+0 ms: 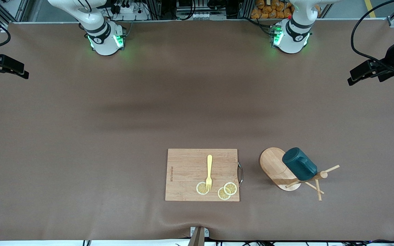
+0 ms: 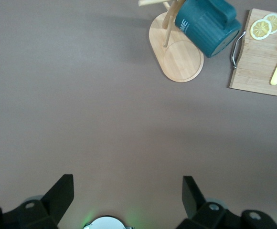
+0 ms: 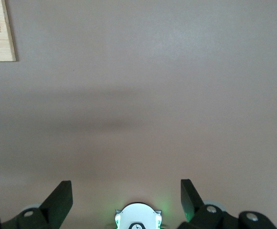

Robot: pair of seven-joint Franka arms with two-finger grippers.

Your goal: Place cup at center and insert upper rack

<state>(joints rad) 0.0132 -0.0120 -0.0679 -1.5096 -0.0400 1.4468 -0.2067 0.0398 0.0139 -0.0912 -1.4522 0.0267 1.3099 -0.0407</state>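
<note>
Front view: cup (image 1: 299,164) hangs tilted on upper rack (image 1: 279,168), mouth away from the camera, well apart from wide-open, empty left claw (image 2: 128,195) and right claw (image 3: 126,195).

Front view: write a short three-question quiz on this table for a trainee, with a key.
1. True or false: the teal mug hangs on the wooden mug tree.
2. Which thing lies on the bamboo cutting board with the lemon slices? A) spoon B) yellow fork C) knife
3. Fill in: the left claw and the right claw are both ____.

Key
1. True. The mug hangs tilted on a peg, over the tree's oval base.
2. B. The yellow fork lies with its tines on one slice.
3. Open. Each hangs empty over bare table.
</note>
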